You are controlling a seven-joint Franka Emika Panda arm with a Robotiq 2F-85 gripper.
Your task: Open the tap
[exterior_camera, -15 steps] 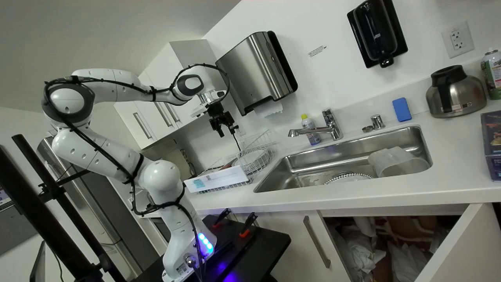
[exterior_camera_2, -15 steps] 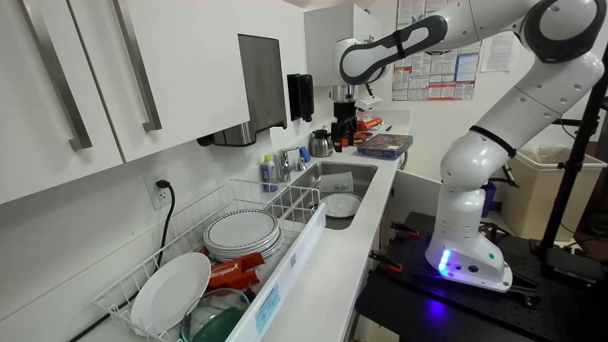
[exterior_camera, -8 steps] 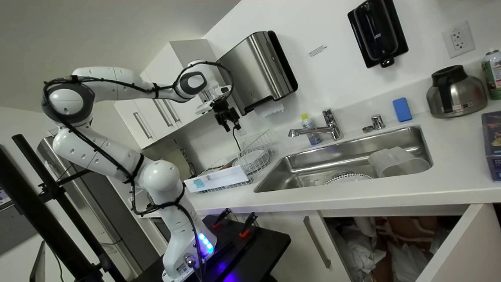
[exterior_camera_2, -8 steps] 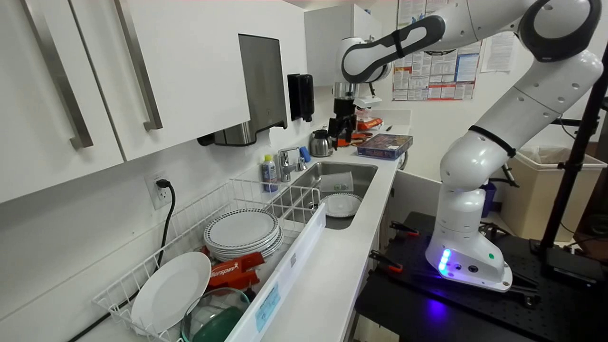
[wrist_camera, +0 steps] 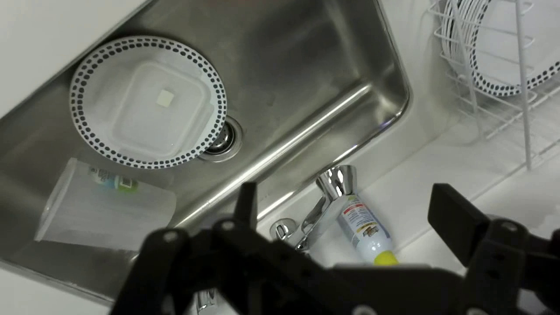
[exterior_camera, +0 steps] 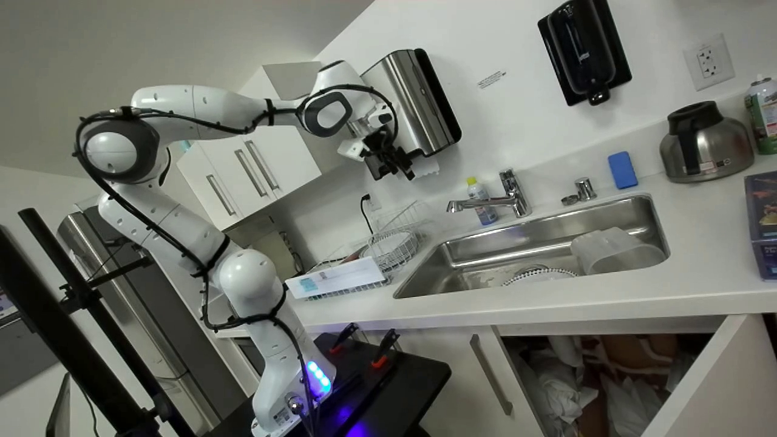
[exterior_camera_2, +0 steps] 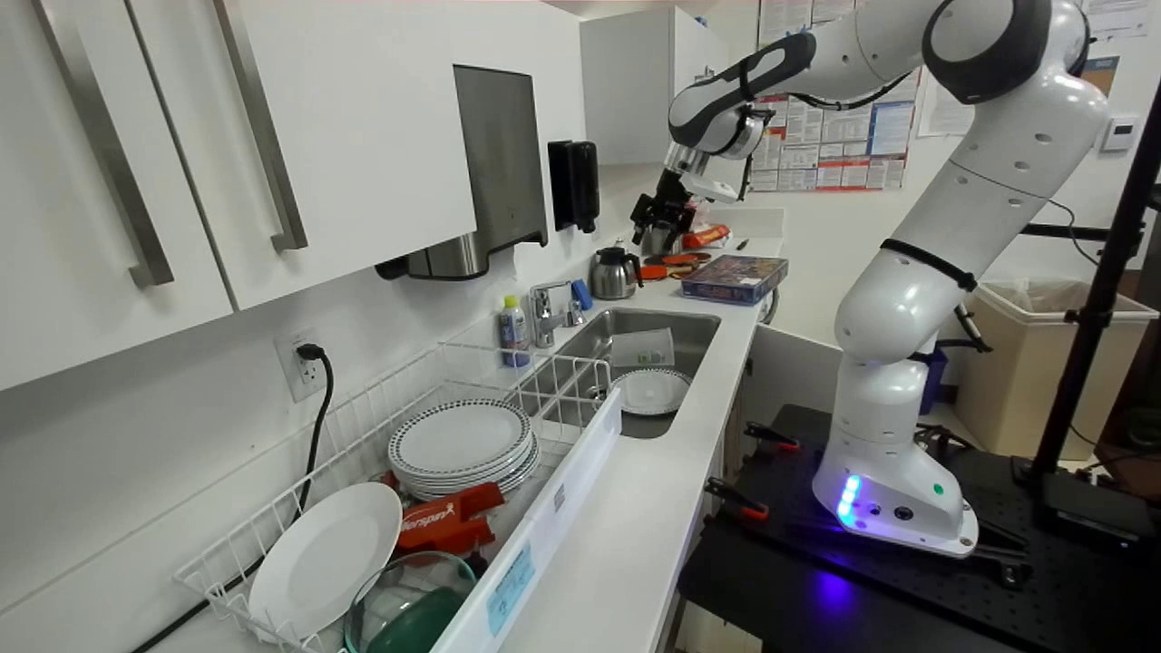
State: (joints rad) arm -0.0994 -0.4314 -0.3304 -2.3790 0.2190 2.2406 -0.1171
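Shiny chrome tap (exterior_camera: 516, 196) standing upright on the counter (exterior_camera: 713, 243), with a slim lever (exterior_camera: 508, 178) on top and a low spout (exterior_camera: 485, 202) reaching sideways. It is below the spread fingers (wrist_camera: 455, 221), well apart; in the wrist view, the spout shows between them, the rest partly hidden.

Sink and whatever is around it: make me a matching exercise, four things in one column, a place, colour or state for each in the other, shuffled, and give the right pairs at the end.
Column one
1. tap
2. gripper
3. translucent container
4. bottle

Column two
A. lying on its side in the sink
B. topped with a yellow cap
C. shiny chrome all over
D. black, with its jaws apart

Right pairs: 1-C, 2-D, 3-A, 4-B.
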